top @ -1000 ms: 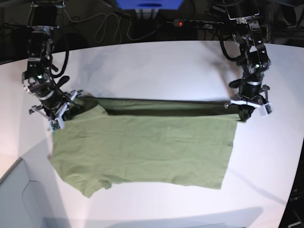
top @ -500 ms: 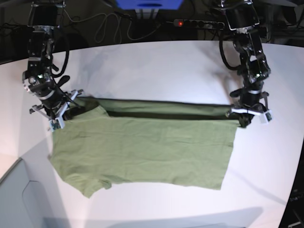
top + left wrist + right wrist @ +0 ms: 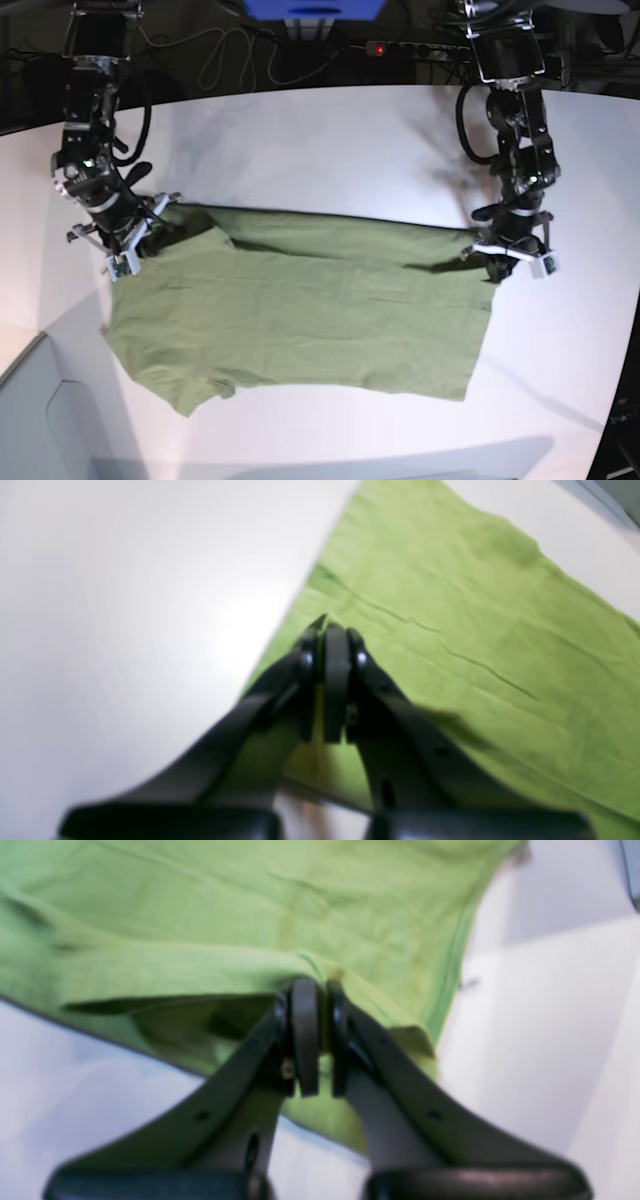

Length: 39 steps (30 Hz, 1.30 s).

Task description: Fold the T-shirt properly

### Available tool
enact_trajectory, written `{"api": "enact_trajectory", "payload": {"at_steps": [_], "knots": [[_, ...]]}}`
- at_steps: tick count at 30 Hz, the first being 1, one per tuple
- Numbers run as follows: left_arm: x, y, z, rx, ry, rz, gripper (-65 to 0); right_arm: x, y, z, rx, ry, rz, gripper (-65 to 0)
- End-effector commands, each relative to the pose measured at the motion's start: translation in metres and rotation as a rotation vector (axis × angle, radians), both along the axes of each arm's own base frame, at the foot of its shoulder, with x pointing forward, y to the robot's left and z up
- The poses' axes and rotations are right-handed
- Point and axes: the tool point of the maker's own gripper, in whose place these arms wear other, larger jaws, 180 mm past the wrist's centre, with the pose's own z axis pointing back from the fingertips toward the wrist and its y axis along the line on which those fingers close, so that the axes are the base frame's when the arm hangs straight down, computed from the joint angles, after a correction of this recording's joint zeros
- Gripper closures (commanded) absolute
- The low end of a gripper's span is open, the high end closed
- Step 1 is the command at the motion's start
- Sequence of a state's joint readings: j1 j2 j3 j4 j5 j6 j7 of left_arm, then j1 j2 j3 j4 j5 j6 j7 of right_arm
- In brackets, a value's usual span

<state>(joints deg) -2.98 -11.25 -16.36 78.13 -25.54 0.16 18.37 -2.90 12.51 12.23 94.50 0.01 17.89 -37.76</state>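
The green T-shirt [image 3: 300,320] lies spread on the white table [image 3: 330,150], its far edge folded forward over the body as a narrow band. My left gripper [image 3: 503,265] sits at the shirt's right far corner, shut on the cloth. In the left wrist view the left gripper [image 3: 330,627] is closed at the T-shirt's [image 3: 475,630] edge. At the left far corner, by the sleeve, my right gripper [image 3: 135,245] is also shut. The right wrist view shows the right gripper [image 3: 317,985] pinching a raised fold of the T-shirt [image 3: 200,915].
Behind the table run a power strip [image 3: 420,47] with a red light, loose cables [image 3: 220,60] and a blue object [image 3: 315,10]. A grey panel [image 3: 40,420] sits at the lower left. The table's curved far edge is close behind both arms.
The left gripper came forward and down with the shirt's far edge. The taut lifted edge has slackened but is still raised at the grippers, with dark gaps under it.
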Motion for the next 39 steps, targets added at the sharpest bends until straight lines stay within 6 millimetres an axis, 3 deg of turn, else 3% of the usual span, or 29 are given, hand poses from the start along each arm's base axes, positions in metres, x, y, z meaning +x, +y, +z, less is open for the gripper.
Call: {"api": "enact_trajectory", "payload": {"at_steps": [1,12,14,16,21,25,29,33,39], "knots": [[0.012,0.003,0.020,0.017,-0.063,-0.002,0.0,0.009,-0.004,0.014,-0.010,-0.052,0.007,-0.1],[0.021,0.009,0.031,0.033,-0.084,-0.002,0.0,0.010,-0.006,0.016,-0.011,-0.055,0.000,-0.3],[0.024,0.009,0.034,0.033,-0.091,-0.005,0.0,0.010,-0.006,0.015,-0.012,-0.052,-0.002,-3.6],[0.025,0.010,0.036,0.032,-0.094,0.001,0.0,0.010,-0.006,0.015,-0.012,-0.052,-0.002,-11.0],[0.024,0.011,0.037,0.036,-0.096,0.003,-20.1,0.009,-0.005,0.015,-0.007,-0.053,-0.001,-28.9],[0.024,0.012,0.037,0.035,-0.097,0.002,-33.1,0.008,-0.005,0.014,-0.007,-0.052,-0.001,-31.1],[0.019,0.013,0.032,0.036,-0.086,0.009,-33.4,0.008,-0.007,0.014,-0.010,-0.051,-0.002,-31.1],[0.008,0.036,0.028,0.035,-0.077,0.069,-33.2,0.007,-0.012,0.016,-0.015,-0.055,-0.014,-31.1],[-0.004,0.049,-0.004,0.002,0.001,0.115,-33.4,0.000,-0.034,0.017,-0.023,-0.056,-0.076,-31.6]]}}
